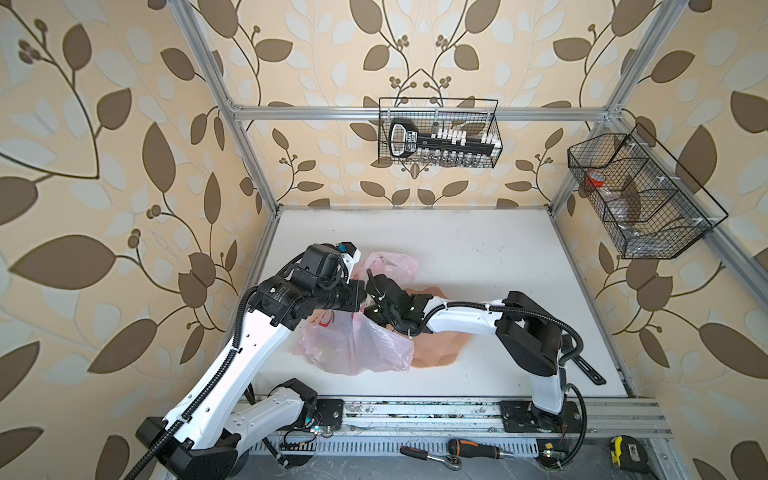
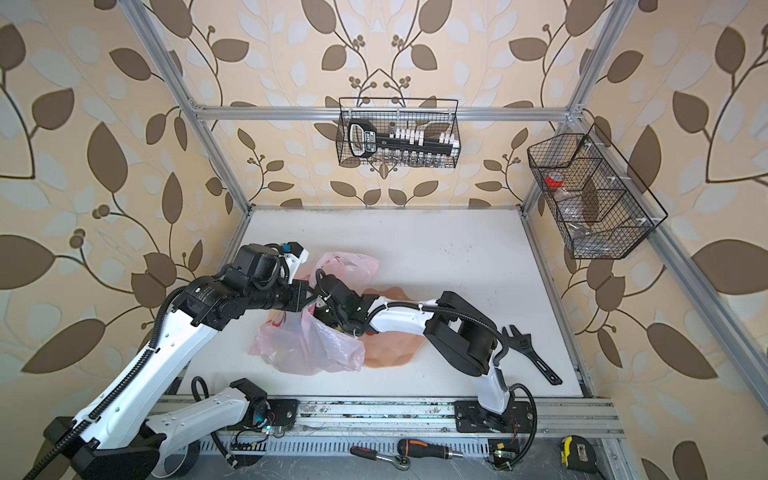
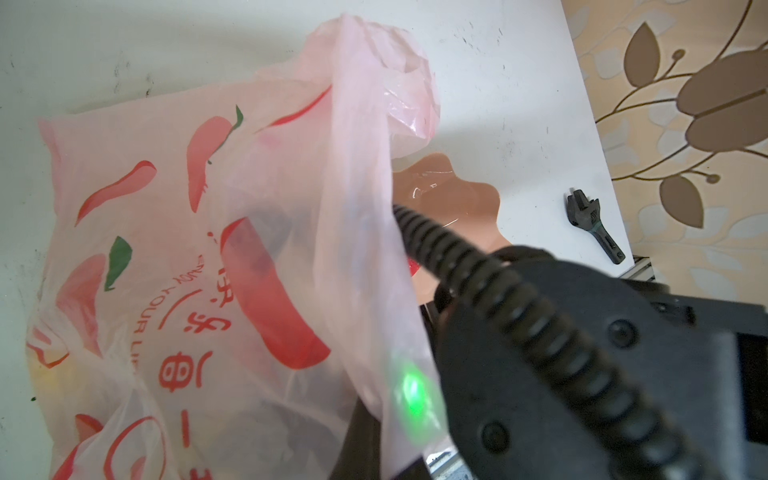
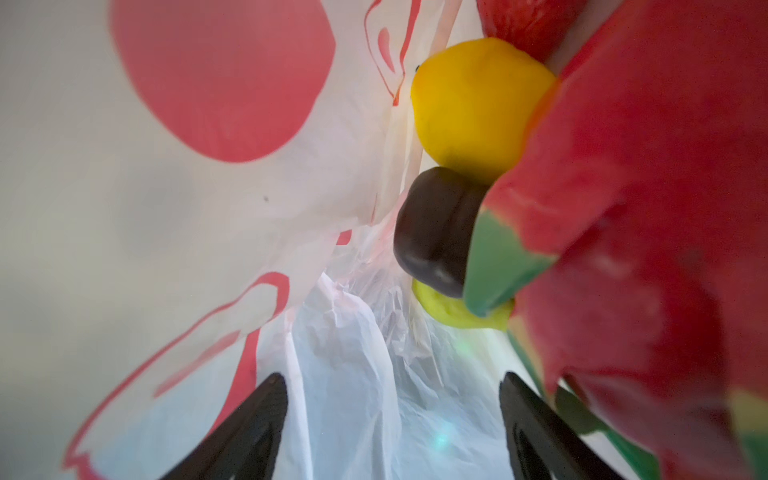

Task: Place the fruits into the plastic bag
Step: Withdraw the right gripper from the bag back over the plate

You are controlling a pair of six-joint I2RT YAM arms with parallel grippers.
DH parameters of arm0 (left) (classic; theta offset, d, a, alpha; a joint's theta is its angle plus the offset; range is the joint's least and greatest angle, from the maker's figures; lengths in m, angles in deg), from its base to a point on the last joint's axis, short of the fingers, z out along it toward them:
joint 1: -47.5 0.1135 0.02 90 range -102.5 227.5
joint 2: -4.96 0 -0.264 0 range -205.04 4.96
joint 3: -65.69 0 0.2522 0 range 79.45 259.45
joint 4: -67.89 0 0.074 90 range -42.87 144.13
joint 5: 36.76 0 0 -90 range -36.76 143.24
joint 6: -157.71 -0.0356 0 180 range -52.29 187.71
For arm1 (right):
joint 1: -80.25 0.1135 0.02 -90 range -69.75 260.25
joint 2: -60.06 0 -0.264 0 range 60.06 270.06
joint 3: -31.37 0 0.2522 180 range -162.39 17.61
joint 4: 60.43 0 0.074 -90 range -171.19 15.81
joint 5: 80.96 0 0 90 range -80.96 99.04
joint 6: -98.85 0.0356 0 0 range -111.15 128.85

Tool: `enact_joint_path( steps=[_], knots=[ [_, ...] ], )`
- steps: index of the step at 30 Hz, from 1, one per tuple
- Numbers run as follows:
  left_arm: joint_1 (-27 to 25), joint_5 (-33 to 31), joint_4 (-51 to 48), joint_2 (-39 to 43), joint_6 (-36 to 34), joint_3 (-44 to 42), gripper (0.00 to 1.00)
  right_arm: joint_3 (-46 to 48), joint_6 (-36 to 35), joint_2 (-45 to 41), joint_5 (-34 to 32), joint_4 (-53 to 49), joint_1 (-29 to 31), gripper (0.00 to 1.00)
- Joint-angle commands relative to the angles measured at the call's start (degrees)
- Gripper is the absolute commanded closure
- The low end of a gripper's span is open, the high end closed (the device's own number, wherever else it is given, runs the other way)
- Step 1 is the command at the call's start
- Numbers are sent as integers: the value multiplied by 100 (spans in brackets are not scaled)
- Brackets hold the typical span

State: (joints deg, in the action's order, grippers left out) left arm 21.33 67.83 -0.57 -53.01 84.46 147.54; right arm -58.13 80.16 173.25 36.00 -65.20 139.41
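Pressed close to the right wrist camera, a pink-red dragon fruit [image 4: 644, 208] is seen inside the plastic bag [image 4: 187, 249], with a yellow lemon [image 4: 478, 108] and a dark plum [image 4: 436, 228] packed against it. Nothing is held by the right hand [image 4: 395, 415], whose fingers are spread apart within the bag. In both top views the bag is found near and left on the desk [image 1: 478, 249], touching a peach scalloped plate [image 1: 440, 349] on its right, its rim pinched up by the closed left hand [image 1: 360, 297].
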Motion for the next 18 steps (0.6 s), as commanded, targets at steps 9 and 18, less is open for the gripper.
enact_joint_path(
  steps=[9,18],
  knots=[
    [25,-21,28,44,-63,57,100,734,-223,-1089,-347,-398,-284,19],
    [25,8,38,41,-63,47,100,1235,-424,-1746,-441,-797,-421,20]
  ],
)
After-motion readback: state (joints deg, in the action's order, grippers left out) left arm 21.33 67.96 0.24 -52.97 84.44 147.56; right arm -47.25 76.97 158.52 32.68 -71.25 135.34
